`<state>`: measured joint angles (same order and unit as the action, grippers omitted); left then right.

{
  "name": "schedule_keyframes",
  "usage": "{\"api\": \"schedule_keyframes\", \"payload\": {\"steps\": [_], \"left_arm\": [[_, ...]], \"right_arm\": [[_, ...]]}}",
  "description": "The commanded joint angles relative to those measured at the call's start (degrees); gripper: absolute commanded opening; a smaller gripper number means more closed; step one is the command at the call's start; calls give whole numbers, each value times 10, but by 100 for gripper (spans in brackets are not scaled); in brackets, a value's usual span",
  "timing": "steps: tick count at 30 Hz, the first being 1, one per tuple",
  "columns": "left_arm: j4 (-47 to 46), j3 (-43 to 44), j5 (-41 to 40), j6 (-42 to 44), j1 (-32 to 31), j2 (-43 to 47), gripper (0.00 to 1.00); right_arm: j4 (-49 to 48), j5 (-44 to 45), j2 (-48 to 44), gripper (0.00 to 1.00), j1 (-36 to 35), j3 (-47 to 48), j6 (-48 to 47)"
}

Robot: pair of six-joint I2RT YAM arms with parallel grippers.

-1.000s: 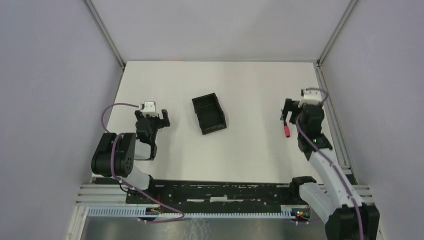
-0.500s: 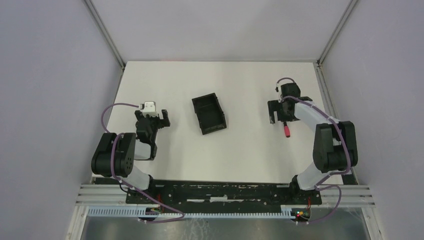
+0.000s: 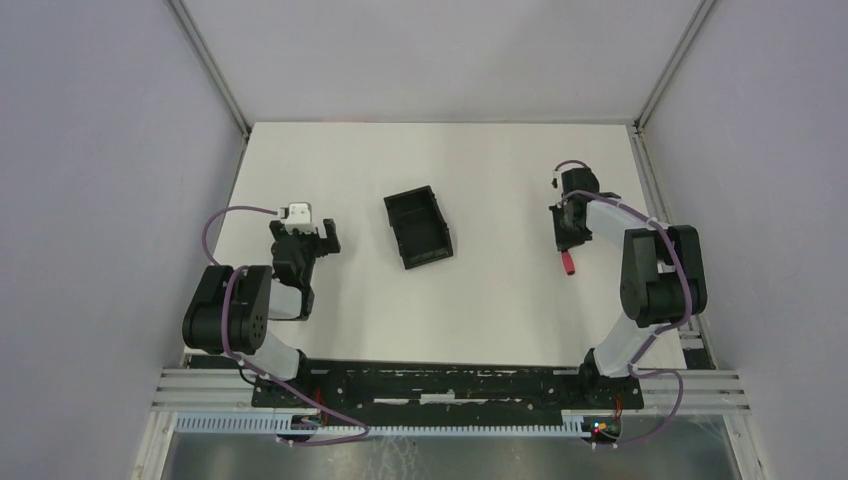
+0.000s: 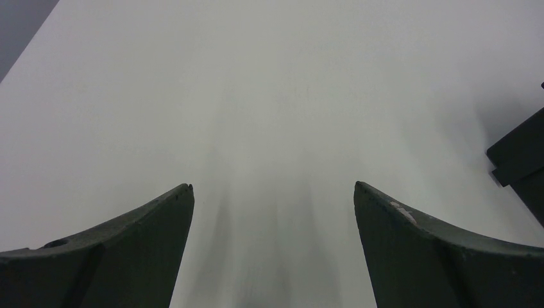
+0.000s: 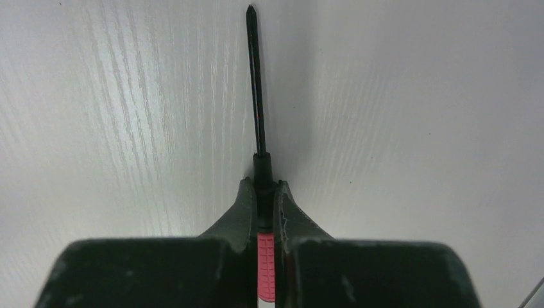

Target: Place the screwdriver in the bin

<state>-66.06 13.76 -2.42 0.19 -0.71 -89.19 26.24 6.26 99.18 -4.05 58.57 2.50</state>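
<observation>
The screwdriver (image 3: 567, 263) lies on the white table at the right, its red handle toward the near edge. My right gripper (image 3: 568, 243) stands over it. In the right wrist view the right gripper (image 5: 263, 187) is shut on the screwdriver (image 5: 257, 96) where the red handle meets the thin black shaft, which points straight ahead. The black bin (image 3: 418, 227) sits mid-table, well left of that gripper, with nothing visible in it. My left gripper (image 3: 328, 238) rests open left of the bin; in its wrist view the left gripper (image 4: 272, 189) holds nothing, and a corner of the bin (image 4: 521, 157) shows at the right.
Grey walls with metal posts close in the table on the left, right and far sides. The right edge rail (image 3: 660, 215) runs close beside the right arm. The arm bases stand on the rail (image 3: 430, 385) at the near edge.
The right gripper came down over the screwdriver and its wide-open jaws closed on it. The right arm's elbow shifted. The left arm and the bin stayed put.
</observation>
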Motion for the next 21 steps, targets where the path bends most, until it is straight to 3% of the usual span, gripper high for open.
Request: {"api": "schedule_keyframes", "payload": {"steps": [1,7,11,16,21], "left_arm": [[-14,4,7,-19,2,11,100],[-14,4,6,-19,2,10,100],[-14,4,7,-19,2,10,100],[-14,4,6,-19,2,10,100],[-13,4,7,-19,2,10,100]], "right_arm": [[67,-13,8,0,6,45,-12],[229,-40,-8,0,6,224,-14],[262,-30,-16,0,6,282,9],[265,-55,3,0,2,313,39],[135,-112,-27,0,-108,282,92]]}}
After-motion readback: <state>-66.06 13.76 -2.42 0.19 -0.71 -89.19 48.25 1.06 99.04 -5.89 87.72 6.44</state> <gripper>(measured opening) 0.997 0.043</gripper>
